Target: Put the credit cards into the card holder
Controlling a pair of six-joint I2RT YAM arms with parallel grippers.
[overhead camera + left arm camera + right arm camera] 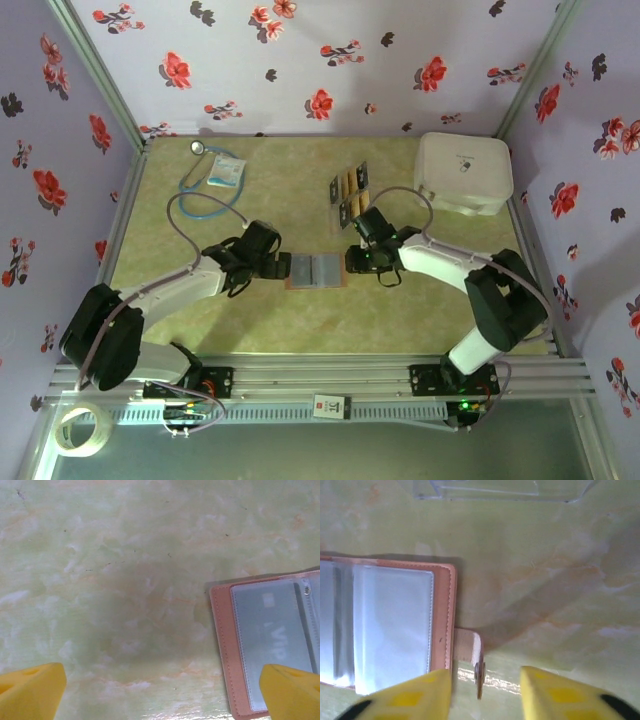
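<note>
The reddish-brown card holder [315, 270] lies open and flat at the table's middle, its clear grey pockets facing up. The credit cards [350, 193], dark and yellow-orange, stand in a clear rack behind it. My left gripper [272, 266] is open at the holder's left edge. In the left wrist view, one yellow finger [292, 692] overlaps the holder [265, 645], whose pocket shows "VIP" lettering. My right gripper [358, 260] is open at the right edge. There the holder's snap strap [470, 652] stands up between the fingers [415, 697], beside the holder [390, 625].
A white rounded case [463, 172] sits at the back right. A stethoscope [205, 185] and a small packet [226, 170] lie at the back left. The clear rack's base [500, 490] is just beyond the right gripper. A tape roll [78, 430] rests off the table, front left.
</note>
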